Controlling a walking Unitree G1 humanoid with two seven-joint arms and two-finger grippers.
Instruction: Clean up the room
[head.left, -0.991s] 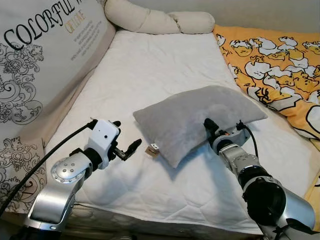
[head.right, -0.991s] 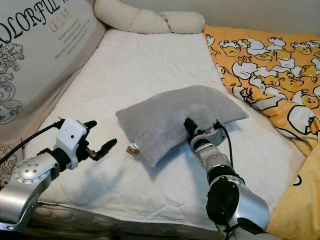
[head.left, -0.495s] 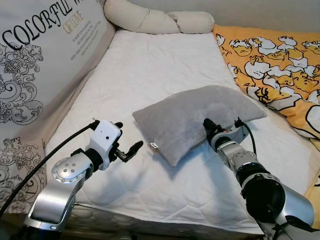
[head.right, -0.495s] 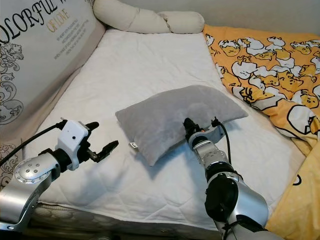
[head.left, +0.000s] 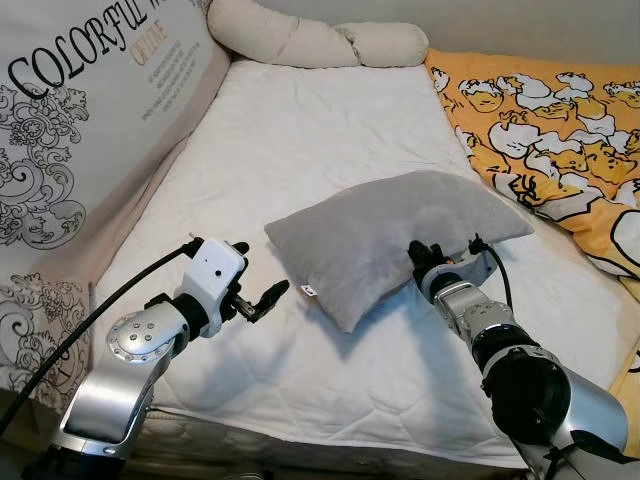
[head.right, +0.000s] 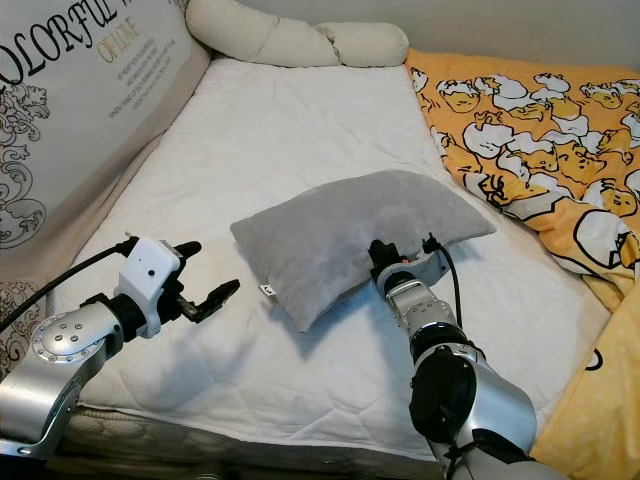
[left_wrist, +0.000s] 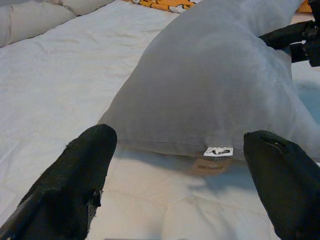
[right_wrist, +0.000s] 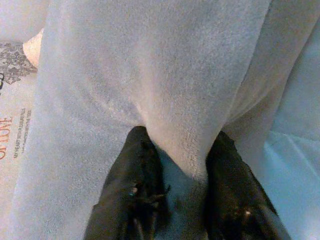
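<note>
A: On the bed (head.left: 300, 130), what is lying around the grey pillow (head.left: 390, 235)?

B: A duck-print blanket (head.left: 540, 120) on the robot's right, a lettered cushion (head.left: 80, 110) on its left.

A: And the end effectors?

B: The right end effector (right_wrist: 175, 200) is pinching the pillow's edge (a fold between its fingers); the left end effector (left_wrist: 185, 165) is hovering spread, facing its label (left_wrist: 218, 151).

I have the pillow (head.left: 390, 237) lying on the mattress (head.left: 320, 130), its near edge between my right gripper's (right_wrist: 182, 192) fingers (right_wrist: 137, 195). Its labelled corner sits just ahead of my left gripper's (left_wrist: 180, 185) fingers (left_wrist: 80, 185), apart from them. A bolster (head.left: 320, 40) lies well beyond the fingers, a blanket (head.left: 540, 110) off to their right.
</note>
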